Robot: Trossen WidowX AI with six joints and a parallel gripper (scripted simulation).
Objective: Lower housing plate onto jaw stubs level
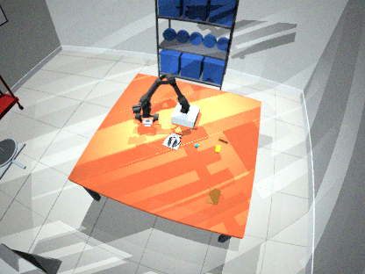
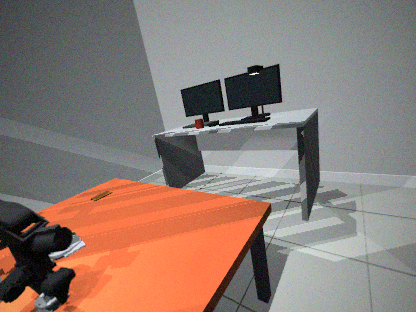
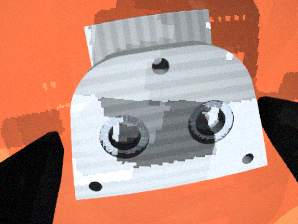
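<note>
The housing plate is pale, with a rounded edge, two ringed holes and three small holes. A pale striped block shows behind its rounded edge in the wrist view. My gripper is open over the plate, with one black finger at each side and nothing gripped. A narrow gap shows at the left finger; contact at the right is unclear. The white base lies apart from the gripper, with the dark jaws on it. Their pins and stubs are too small to make out.
The white robot mount stands behind the base. On the orange table are a small blue piece, a yellow piece, a thin brown piece and, farther out, a tan block.
</note>
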